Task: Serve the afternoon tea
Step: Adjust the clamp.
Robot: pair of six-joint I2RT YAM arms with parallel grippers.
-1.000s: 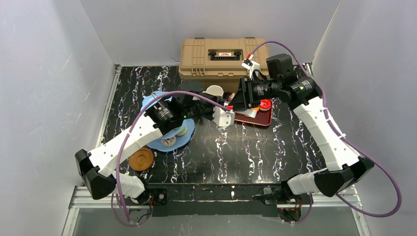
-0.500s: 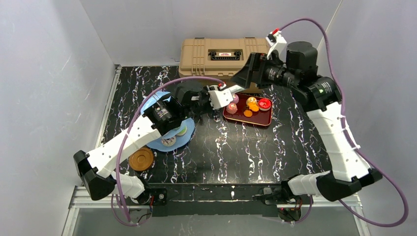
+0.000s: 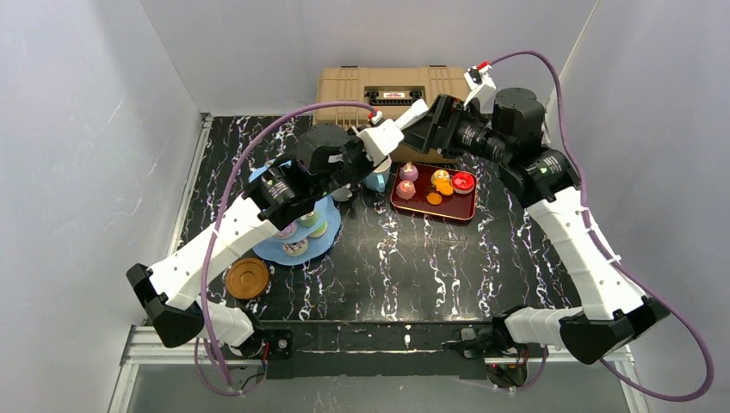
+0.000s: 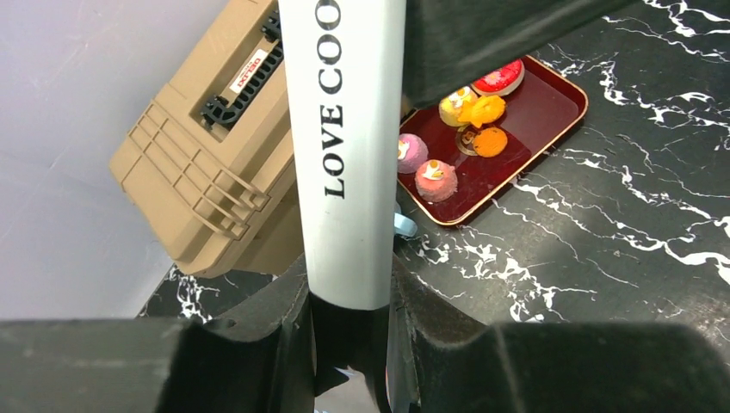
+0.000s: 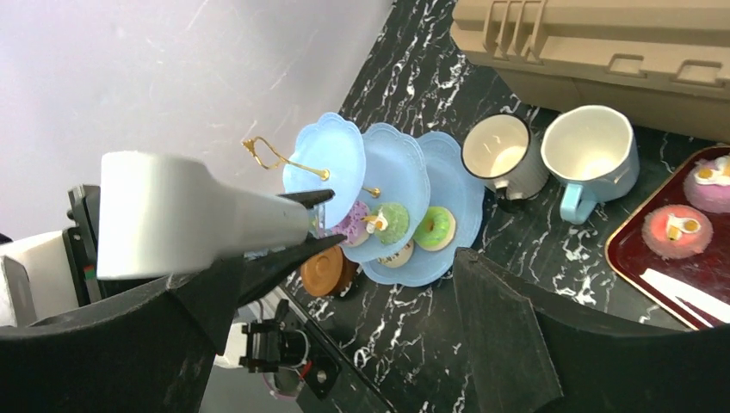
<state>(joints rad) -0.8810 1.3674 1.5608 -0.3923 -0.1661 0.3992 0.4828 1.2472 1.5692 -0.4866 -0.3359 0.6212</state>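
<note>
My left gripper (image 4: 349,284) is shut on a white utensil (image 4: 349,129) lettered LOVE COO, held in the air in front of the toolbox. From above, the utensil reaches from the left gripper (image 3: 394,131) to the right gripper (image 3: 426,129). My right gripper (image 5: 353,275) is open; the utensil lies beside its left finger. Below stand the light-blue cake stand (image 5: 456,172) with donuts (image 5: 430,228), a white mug (image 5: 504,155), a blue mug (image 5: 594,155) and a brown saucer (image 5: 325,271). Small cakes (image 4: 435,176) sit on the tray.
The dark-red tray (image 3: 456,205) lies right of the mugs. A tan toolbox (image 3: 379,90) stands at the back wall. The saucer (image 3: 247,279) sits near the front left, by the cake stand (image 3: 297,245). White walls close in three sides.
My right gripper rose and opened, letting go of the utensil. The left arm lifted up and back toward the toolbox with the utensil, uncovering the mugs.
</note>
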